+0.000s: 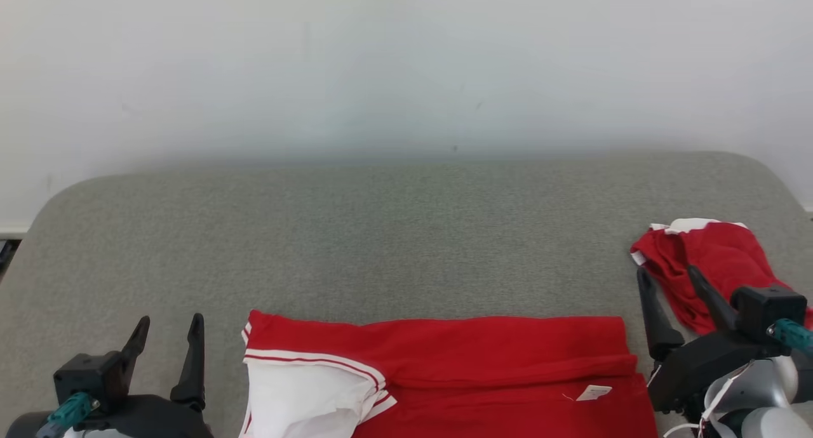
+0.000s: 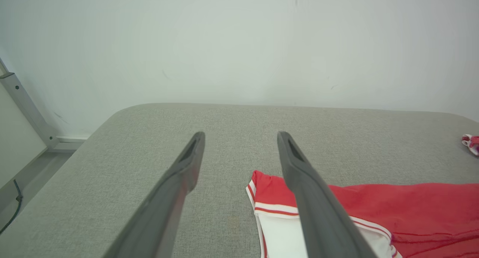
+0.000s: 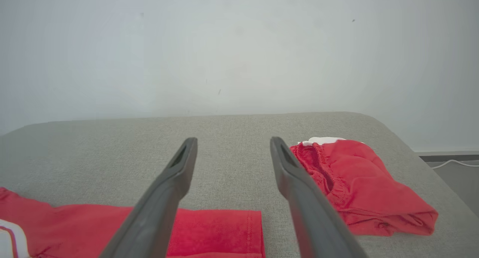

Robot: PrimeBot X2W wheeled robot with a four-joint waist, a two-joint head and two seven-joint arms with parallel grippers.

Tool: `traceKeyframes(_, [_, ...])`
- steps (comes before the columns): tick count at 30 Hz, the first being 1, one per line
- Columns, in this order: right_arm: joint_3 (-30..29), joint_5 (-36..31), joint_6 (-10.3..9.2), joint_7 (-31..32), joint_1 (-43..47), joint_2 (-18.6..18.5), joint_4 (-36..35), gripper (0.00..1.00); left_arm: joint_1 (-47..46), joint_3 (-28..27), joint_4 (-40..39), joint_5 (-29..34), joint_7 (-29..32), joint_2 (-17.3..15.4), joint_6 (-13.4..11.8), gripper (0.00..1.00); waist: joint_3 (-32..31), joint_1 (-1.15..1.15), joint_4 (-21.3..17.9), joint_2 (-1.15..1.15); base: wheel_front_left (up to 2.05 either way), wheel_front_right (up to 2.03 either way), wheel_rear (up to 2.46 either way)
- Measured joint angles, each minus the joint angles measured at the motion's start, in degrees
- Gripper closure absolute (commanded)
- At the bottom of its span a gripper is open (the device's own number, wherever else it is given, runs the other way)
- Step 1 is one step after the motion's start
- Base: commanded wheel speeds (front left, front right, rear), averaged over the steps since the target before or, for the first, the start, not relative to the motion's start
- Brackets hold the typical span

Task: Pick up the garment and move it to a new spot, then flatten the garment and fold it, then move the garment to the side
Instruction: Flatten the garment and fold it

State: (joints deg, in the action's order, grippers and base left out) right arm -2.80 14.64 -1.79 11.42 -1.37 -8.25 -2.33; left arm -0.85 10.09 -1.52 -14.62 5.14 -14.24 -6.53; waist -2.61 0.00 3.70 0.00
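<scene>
Red shirt [image 1: 483, 355] is lying on the surface [image 1: 381, 247] between left gripper [image 1: 171, 319] and right gripper [image 1: 667, 272], both spread and empty, probably awaiting folding, so they should be pinching both ends evenly.

Grey pad [image 1: 406, 235] open mid, far; red garment [image 1: 476, 362] spans near edge; crumpled cloth [image 1: 718, 266], perhaps shorts, far right.

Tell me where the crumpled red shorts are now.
The shorts lie at the head view's right, just beyond the right tool, apart from the flat red shirt.
</scene>
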Motion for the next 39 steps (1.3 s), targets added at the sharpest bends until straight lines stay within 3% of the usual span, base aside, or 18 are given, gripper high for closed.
traceKeyframes(8, [2.4, 1.0, 2.32, -3.4, 2.2, 1.0, 0.1, 0.0, 0.5, 0.1, 2.4, 0.1, -1.2, -0.2, 0.0, 0.0, -1.4, 0.0, -3.9, 0.0, 0.0, 0.0, 0.0])
traceKeyframes(16, [1.5, 1.4, 2.79, -5.5, 4.0, 1.0, 0.4, 0.0, 0.4, 0.6, 5.1, 0.1, -1.6, 0.3, 0.0, 0.0, -1.6, 0.0, -6.8, 0.0, 0.0, 0.0, 0.0])
traceKeyframes(39, [1.0, 1.9, 3.89, -8.7, 4.4, 0.6, 2.5, 0.0, 0.3, 1.1, 7.9, 0.2, -1.6, 1.1, 0.0, 0.0, -1.1, 0.0, -4.7, 0.0, 0.0, 0.0, 0.0])
